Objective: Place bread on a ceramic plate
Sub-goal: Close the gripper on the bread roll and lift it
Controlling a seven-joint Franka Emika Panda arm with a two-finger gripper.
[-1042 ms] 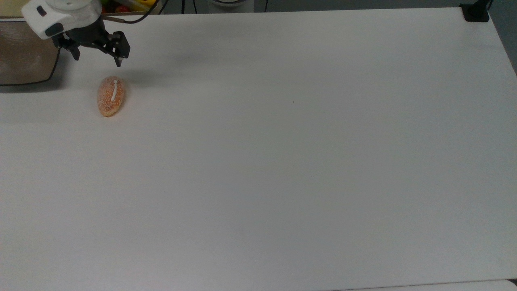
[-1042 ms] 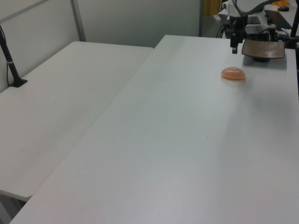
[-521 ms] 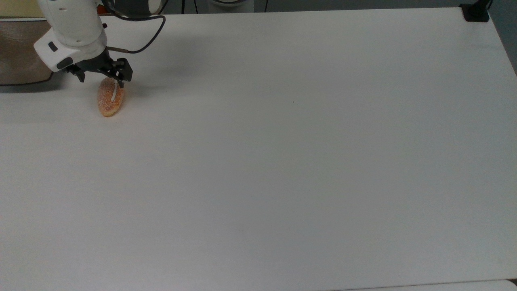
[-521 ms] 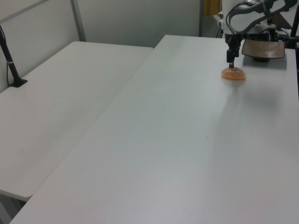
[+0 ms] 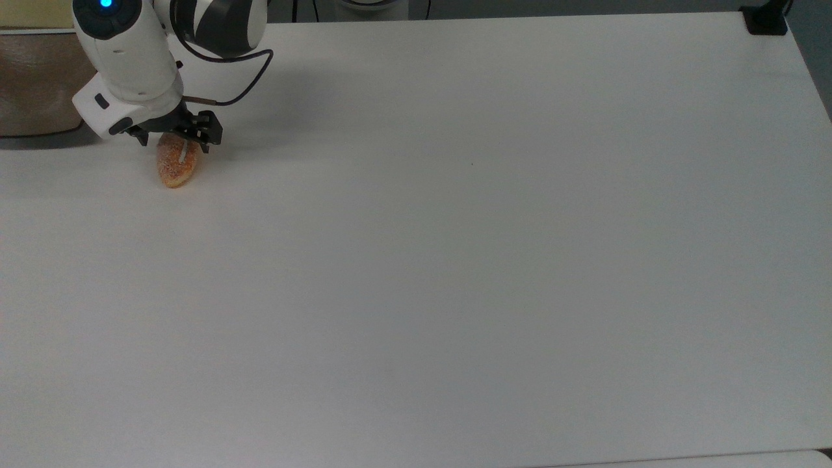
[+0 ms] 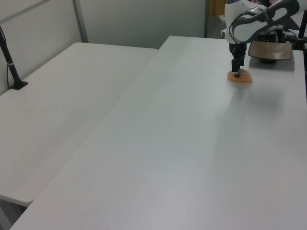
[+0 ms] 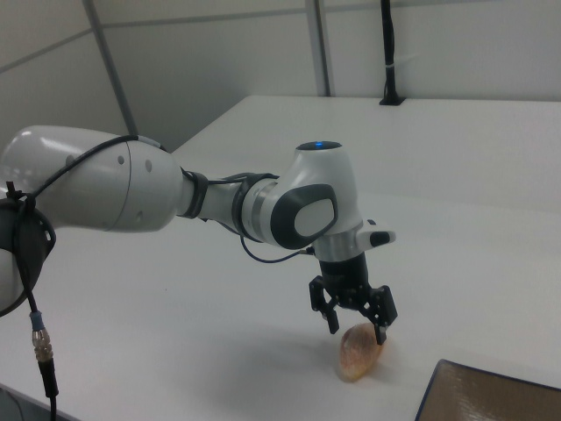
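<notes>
Bread point(image 5: 174, 168): oval, speckled orange, white-streaked, on table point(image 5: 455, 260).

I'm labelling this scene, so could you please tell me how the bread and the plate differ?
The bread is orange, oval and domed; the plate is brown, flat and squarish. The bread is much smaller than the plate. The open claw sits over the bread, while the plate has nothing on it. Both rest on the white table.

No text, label or number is readable.
</notes>
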